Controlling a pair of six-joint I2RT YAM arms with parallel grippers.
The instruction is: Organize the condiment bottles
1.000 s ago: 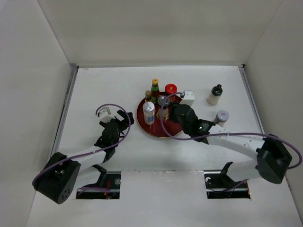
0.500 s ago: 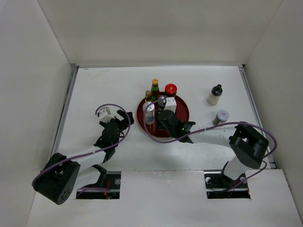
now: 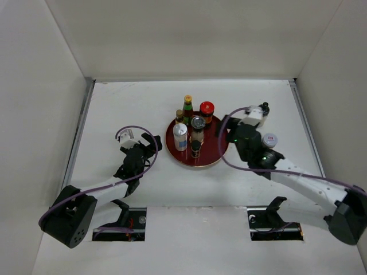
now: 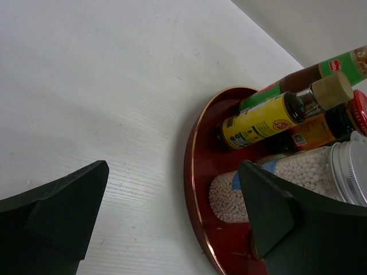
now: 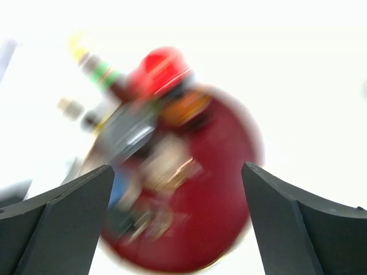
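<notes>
Several condiment bottles stand on the round dark-red tray [image 3: 219, 150]: a green bottle [image 3: 187, 106], a red-capped jar [image 3: 207, 109], a silver-lidded jar [image 3: 198, 124], a white one with a blue label [image 3: 180, 137] and a small black-capped bottle [image 3: 195, 149]. Off the tray to the right are a black-capped bottle [image 3: 262, 112] and a grey-capped jar [image 3: 268, 141]. My right gripper [image 3: 231, 132] is open just right of the tray, holding nothing. The right wrist view is blurred, with the tray [image 5: 218, 200] between the open fingers. My left gripper [image 3: 151, 143] is open, left of the tray rim [image 4: 192, 172].
White walls close in the table on the left, back and right. The right arm's purple cable loops over the tray's right edge. The black-capped bottle stands close behind the right wrist.
The right gripper opened, let go of the small black-capped bottle at the tray's front, and swung back to the right off the tray. The left arm has not moved.
</notes>
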